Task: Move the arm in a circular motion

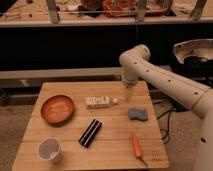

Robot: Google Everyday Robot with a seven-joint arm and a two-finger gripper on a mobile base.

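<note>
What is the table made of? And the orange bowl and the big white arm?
Table: looks like pale wood planks, matte. Bowl: orange, maybe plastic or ceramic. Arm: glossy white shell, probably plastic. Its gripper hangs over the table's far edge.

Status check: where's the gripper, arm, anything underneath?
Gripper hanging over table's far right edge. Arm bent at elbow. White bottle, blue sponge close below.

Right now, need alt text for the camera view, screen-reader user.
A glossy white robot arm reaches from the right over a wooden table, its gripper pointing down above the far right edge. On the table lie an orange bowl, a white bottle, a blue sponge, a black case, a carrot and a white cup.
</note>
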